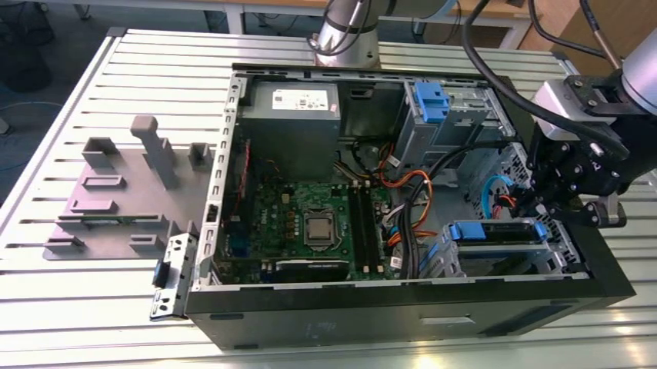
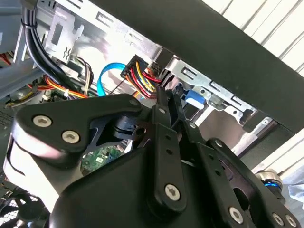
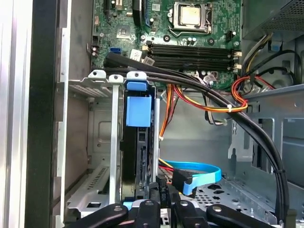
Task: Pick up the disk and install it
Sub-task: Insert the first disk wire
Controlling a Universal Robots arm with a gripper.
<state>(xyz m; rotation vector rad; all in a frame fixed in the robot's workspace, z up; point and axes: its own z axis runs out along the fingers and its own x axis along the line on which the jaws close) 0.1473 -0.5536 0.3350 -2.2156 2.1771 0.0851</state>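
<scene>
The disk (image 1: 491,234) sits on edge in the drive cage (image 1: 467,257) at the case's front corner, on the exterior view's right, with its blue carrier rail showing on top. In the first wrist view its dark edge (image 3: 140,156) stands in the slot below a blue tab. My gripper (image 1: 534,206) hangs just beyond the cage's end, over the case's edge. Its black fingers (image 2: 164,102) come together at the tips, shut, close to the blue carrier end (image 2: 192,97) and a power plug (image 2: 137,71). Whether the tips touch the disk is hidden.
The open computer case (image 1: 411,307) lies on a slatted table. Inside are the motherboard (image 1: 308,223), a grey power supply (image 1: 292,104), a second blue caddy (image 1: 429,100) and bundled black cables (image 3: 228,114). A blue data cable (image 3: 197,170) lies beside the cage. A grey fixture plate (image 1: 113,192) is outside.
</scene>
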